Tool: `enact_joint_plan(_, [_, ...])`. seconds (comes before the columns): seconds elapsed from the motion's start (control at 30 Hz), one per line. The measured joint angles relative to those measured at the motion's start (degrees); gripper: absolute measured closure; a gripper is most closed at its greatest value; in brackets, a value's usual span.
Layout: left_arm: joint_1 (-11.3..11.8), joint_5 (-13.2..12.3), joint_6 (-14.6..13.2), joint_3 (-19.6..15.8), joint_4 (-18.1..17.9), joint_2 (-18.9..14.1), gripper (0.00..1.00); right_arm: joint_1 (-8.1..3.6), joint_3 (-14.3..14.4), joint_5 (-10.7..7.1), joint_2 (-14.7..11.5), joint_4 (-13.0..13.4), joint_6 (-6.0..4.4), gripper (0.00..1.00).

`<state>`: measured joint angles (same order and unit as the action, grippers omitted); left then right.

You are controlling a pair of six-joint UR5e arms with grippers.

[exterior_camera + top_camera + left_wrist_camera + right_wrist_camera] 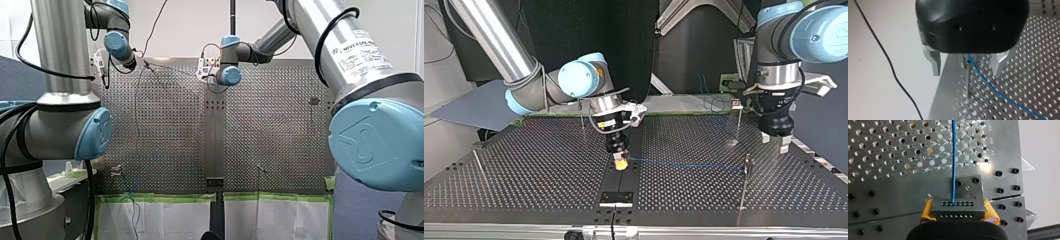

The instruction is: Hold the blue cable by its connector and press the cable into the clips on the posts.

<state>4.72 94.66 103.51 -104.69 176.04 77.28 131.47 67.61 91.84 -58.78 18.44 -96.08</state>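
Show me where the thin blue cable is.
Top view: the thin blue cable runs from my right gripper, mid-table, to a thin metal post at the view's right.

Bright, even light in the wrist views; glare on the table (987, 163) at one o'clock of the connector (958, 207); top view dimmer.

Cable (684, 164): thin, blue, stretched nearly level above the table.
Connector (958, 208): dark block with rows of holes, clamped in the right gripper (620, 163).
Post (743, 187): upright, met by the cable near its top.
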Motion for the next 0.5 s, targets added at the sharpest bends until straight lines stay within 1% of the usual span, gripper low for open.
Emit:
enact_joint_plan(0.1, [-0.14, -0.62, -0.95, 0.28, 1.61, -1.61, 0.00, -0.01, 0.01, 0.10, 0.00, -0.12, 0.00, 1.00])
enact_joint_plan(0.23, [-0.50, -0.93, -2.89, 0.34, 3.78, -3.85, 0.00, -0.03, 0.02, 0.14, 0.01, -0.21, 0.00, 1.00])
enact_joint_plan(0.33, [-0.75, -1.06, -3.84, 0.33, 4.54, -5.13, 0.00, -0.03, 0.02, 0.17, 0.04, -0.23, 0.00, 1.00])
enact_joint_plan(0.5, [-1.00, -2.30, -4.33, 0.36, 4.75, -4.87, 0.00, -0.03, 0.02, 0.18, 0.08, -0.26, 0.00, 1.00])
